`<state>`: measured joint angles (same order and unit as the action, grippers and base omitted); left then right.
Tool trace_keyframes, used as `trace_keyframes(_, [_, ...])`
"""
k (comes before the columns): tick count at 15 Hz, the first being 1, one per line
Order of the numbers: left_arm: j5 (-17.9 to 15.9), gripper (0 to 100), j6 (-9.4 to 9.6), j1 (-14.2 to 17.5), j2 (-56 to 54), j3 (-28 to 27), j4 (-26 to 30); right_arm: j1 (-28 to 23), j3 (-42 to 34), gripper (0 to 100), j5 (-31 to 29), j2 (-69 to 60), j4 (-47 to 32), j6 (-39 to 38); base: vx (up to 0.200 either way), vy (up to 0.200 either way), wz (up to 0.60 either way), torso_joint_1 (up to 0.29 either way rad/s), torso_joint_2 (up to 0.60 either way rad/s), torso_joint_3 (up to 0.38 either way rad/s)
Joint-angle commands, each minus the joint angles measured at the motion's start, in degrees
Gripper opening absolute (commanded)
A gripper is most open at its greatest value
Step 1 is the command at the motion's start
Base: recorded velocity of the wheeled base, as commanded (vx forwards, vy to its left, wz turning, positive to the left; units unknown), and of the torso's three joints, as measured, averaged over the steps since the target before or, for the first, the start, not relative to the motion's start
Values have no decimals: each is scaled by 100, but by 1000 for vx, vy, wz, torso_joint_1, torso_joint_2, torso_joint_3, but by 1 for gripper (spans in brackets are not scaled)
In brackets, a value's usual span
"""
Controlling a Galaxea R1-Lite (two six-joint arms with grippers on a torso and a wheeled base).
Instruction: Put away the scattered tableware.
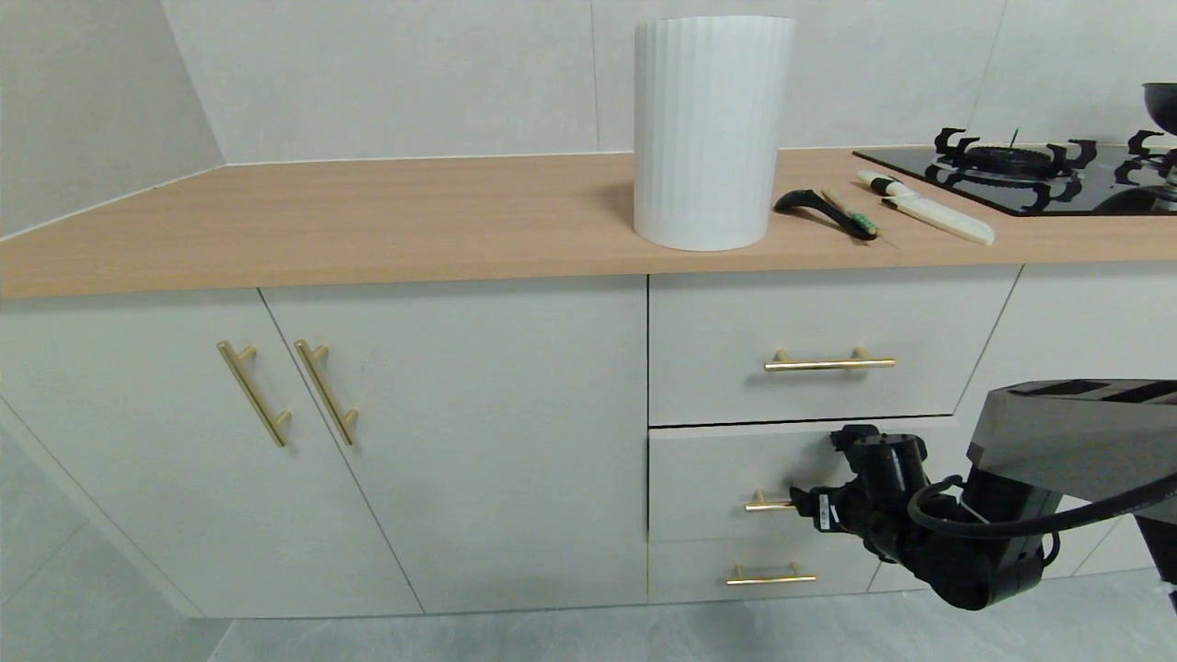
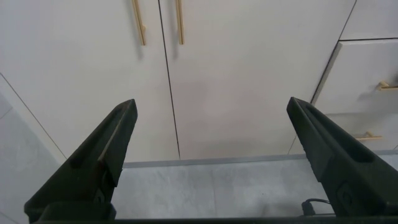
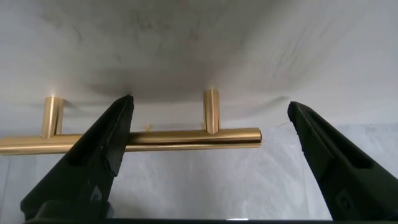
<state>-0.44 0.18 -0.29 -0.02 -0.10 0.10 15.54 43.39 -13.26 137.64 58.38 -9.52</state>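
Currently the drawer-opening step, I'd say: right end effector (image 3: 209, 106) wide open, empty, close to middle drawer handle (image 3: 161, 138). Next: clamp bar, pull straight. White knife (image 1: 933, 214) and black utensil (image 1: 823, 207) sit on tabletop (image 1: 368, 221). Left end effector (image 2: 210, 106) open, empty.

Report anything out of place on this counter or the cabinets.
Three utensils lie loose on the countertop between the white ribbed container and the hob: a black-handled tool, a thin green-banded stick, a white knife.
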Motion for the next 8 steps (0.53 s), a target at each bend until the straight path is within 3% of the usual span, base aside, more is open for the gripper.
trace_keyframes(1, [0, 100, -1, 3, 2, 1, -1, 1, -41, 100, -1, -80, -81, 3, 0, 0, 0, 0, 0, 0])
trace_keyframes(5, [0, 100, -1, -6, 2, 1, -1, 1, -190, 100, 149, -405, -512, 12, 0, 0, 0, 0, 0, 0])
trace_keyframes(8, [0, 100, -1, -6, 2, 1, -1, 45, -384, 100, 439, -1231, -1338, 29, 0, 0, 0, 0, 0, 0])
